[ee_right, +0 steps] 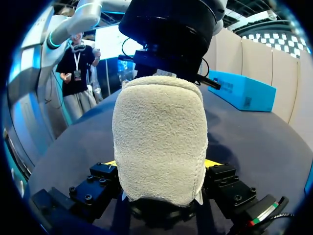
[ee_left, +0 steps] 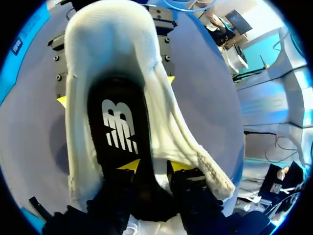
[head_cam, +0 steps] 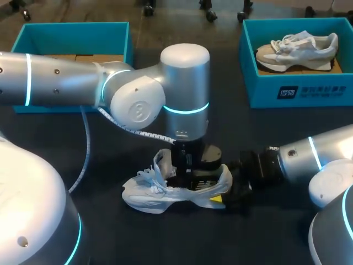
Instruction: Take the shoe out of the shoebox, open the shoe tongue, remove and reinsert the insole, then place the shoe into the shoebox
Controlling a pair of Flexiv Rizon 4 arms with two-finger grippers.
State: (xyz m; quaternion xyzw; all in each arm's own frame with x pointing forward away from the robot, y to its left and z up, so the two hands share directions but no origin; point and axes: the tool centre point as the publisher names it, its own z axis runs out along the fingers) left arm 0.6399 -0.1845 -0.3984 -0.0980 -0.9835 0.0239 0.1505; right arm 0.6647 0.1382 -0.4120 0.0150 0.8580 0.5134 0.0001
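Observation:
A white shoe point(head_cam: 149, 196) lies on the dark table, toe toward the left. My right gripper point(head_cam: 234, 187) comes in from the right and is shut on the heel. In the right wrist view the heel point(ee_right: 159, 132) fills the gap between its yellow tips point(ee_right: 161, 164). My left gripper point(head_cam: 190, 168) points straight down into the shoe's opening. Its yellow tips point(ee_left: 155, 165) stand slightly apart just above the black insole point(ee_left: 120, 127), which lies flat inside the shoe point(ee_left: 112, 44), with nothing gripped between them. The tongue and laces are pushed forward toward the toe.
A blue shoebox point(head_cam: 298, 91) at the back right holds a second pale shoe point(head_cam: 298, 49). Another blue box point(head_cam: 118, 33) stands at the back left, partly behind my left arm. A spiral cable point(head_cam: 88, 149) hangs from the left arm over the table.

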